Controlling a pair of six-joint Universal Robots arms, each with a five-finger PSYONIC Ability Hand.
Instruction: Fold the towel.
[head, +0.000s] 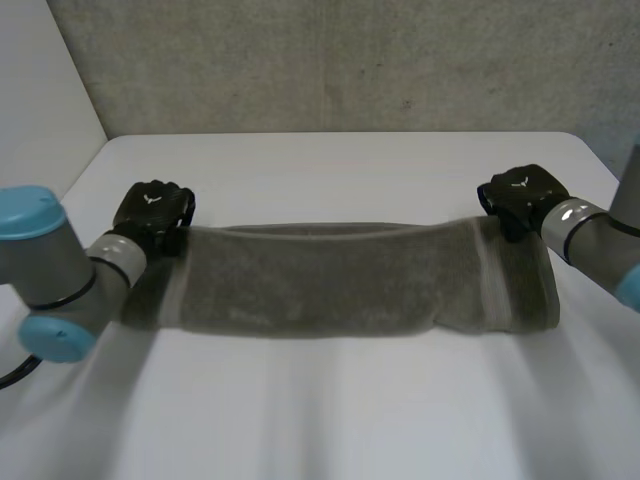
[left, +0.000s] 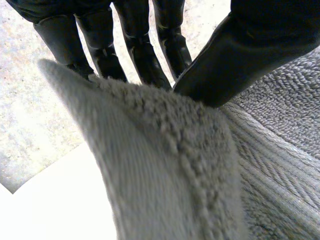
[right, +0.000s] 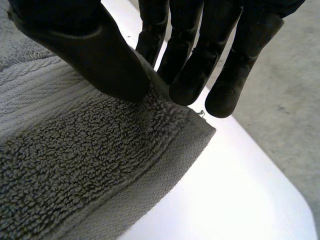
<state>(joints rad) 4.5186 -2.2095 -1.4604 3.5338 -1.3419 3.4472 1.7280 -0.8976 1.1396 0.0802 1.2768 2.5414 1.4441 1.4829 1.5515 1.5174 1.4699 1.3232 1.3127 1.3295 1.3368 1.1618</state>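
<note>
Towel: the grey towel (head: 330, 280) is stretched across the middle of the white table (head: 330, 430), with its far corners taken at 10 and 2 o'clock.
Left hand: the left hand (head: 152, 212) is closed on the 10 o'clock corner, and the cloth is pinched against the thumb.
Right hand: the right hand (head: 520, 195) is pinched on the 2 o'clock corner, close to its tip.
Slip risk: little cloth is held — a corner may be pulled free under tension.
Skew risk: if the hands are moved unevenly, the edges may be laid crooked — the slack middle bunched.
</note>
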